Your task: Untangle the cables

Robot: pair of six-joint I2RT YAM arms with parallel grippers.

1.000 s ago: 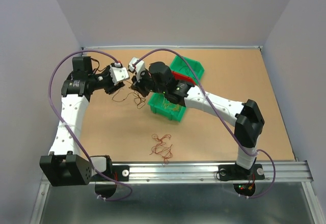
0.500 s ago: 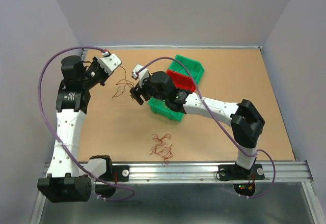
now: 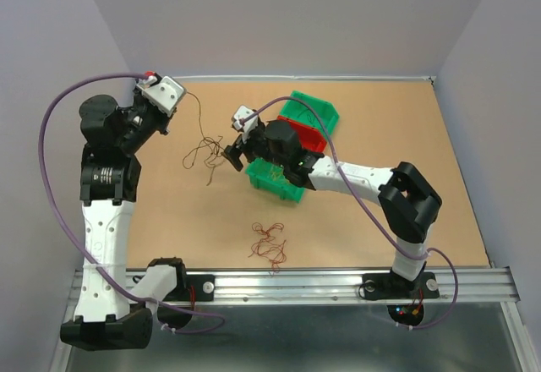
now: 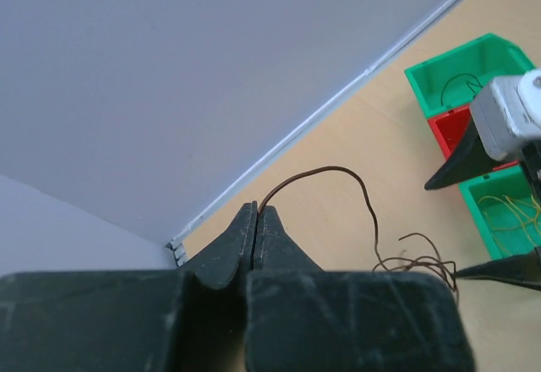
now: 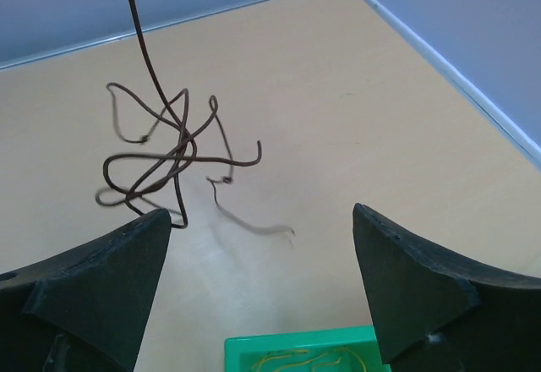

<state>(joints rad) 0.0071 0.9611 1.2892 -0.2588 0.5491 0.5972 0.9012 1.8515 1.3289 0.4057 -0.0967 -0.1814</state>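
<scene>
Cables, top view: brown cable is a loose clump left of centre over the desk. One strand runs up-left to the left hand, which sits near the far-left corner. Can't tell from here if that hand is closed. Right hand is just right of the clump w/ fingers spread. Red-brown cable lies alone on the desk toward the near edge, well apart from both hands. 3 bins sit in a row behind the right hand: near green bin, red bin, far green bin. Yellow cables lie in the near green bin.

Left wrist view: left hand's fingers are pressed together, pinching the brown cable's end at their tips. The cable arcs up and right, then drops to the clump by the right hand's lower fingertip. Right hand is at the right edge, jaws apart. A dark cable lies in the far green bin, yellow ones in the near bin.

Right wrist view: right hand's fingers are wide apart, nothing gripped between them. Brown clump hangs just above the picture-left fingertip; touching or not, can't tell. One strand goes straight up out of frame. Clump's shadow falls on the desk below. Near green bin's edge shows at the bottom w/ yellow cables inside.
</scene>
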